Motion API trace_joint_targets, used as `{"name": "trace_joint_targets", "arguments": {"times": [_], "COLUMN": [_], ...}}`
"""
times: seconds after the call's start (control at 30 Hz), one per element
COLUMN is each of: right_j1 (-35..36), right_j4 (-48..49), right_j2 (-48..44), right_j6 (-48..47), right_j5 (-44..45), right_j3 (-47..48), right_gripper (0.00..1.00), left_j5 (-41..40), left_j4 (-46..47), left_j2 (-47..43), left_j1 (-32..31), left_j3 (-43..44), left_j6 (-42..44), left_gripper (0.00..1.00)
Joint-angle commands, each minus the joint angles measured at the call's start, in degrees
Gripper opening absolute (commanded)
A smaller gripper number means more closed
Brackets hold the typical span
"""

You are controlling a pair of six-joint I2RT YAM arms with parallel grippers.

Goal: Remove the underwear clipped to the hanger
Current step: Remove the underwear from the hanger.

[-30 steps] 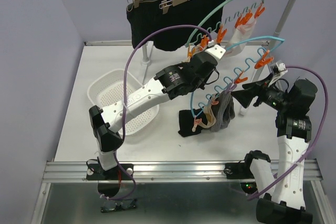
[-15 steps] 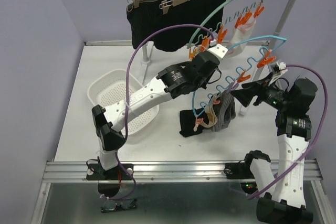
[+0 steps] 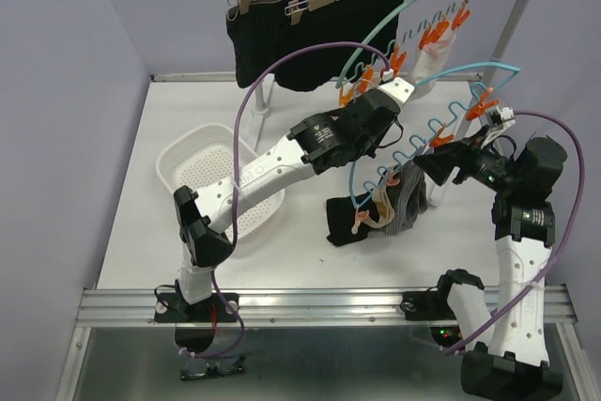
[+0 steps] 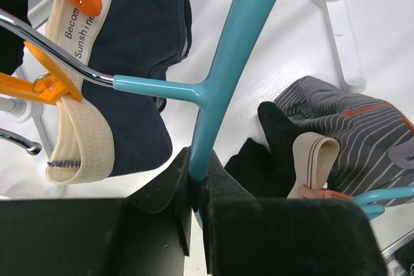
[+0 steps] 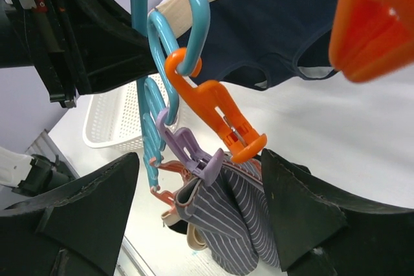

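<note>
My left claw [image 4: 197, 189] is holding the teal hanger [image 4: 228, 63] in place, clamped tight on its bar. My right claw [image 5: 199, 159] has closed in, jaws wide either side of the grey-striped underwear [image 5: 239, 218] clipped below that hanger. Unclipping looks next.

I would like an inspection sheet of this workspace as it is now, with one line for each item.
Surface: white table, matte, no spills seen.
Job's things: black shorts hang at the back; navy piece and grey-striped piece are clipped up.
Clutter: white basket on the table's left side.
Grippers: left gripper shut on teal hanger; right gripper open around the purple clip holding the grey-striped piece.
Cables: purple cables loop high, close to the hangers.
Surroundings: lavender walls; nothing else seen.
</note>
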Motion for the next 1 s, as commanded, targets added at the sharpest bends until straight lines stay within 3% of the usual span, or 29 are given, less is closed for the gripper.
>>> {"name": "trace_joint_targets", "arguments": {"times": [0.0,0.27,0.8,0.97], "right_j1": [0.8,4.3,7.1,7.1], "right_j4": [6.4,10.1,8.8,7.6], "right_j2": [0.0,1.5,-0.3,-0.9], "right_j6": [2.4,5.2,2.7,1.2], "right_j5": [1.2,5.2,6.5,6.6], "right_j3": [-0.9,-1.8,-2.6,-2.1], "right_gripper": [0.80,0.65,0.59,0.44], "left_j5": [0.4,0.8,-0.8,-1.2], "left_j4": [3.5,3.4,3.7,3.8], "left_j2": [-0.8,-0.5,-3.3,-4.9], "left_j1": [-0.5,-0.7,-0.7,-0.4], "left_j3": [5.1,5.7,2.1,0.1], "left_j6": [-1.5,-1.6,-0.8,-0.7], "left_gripper": [0.00,0.00,0.00,0.00]}}
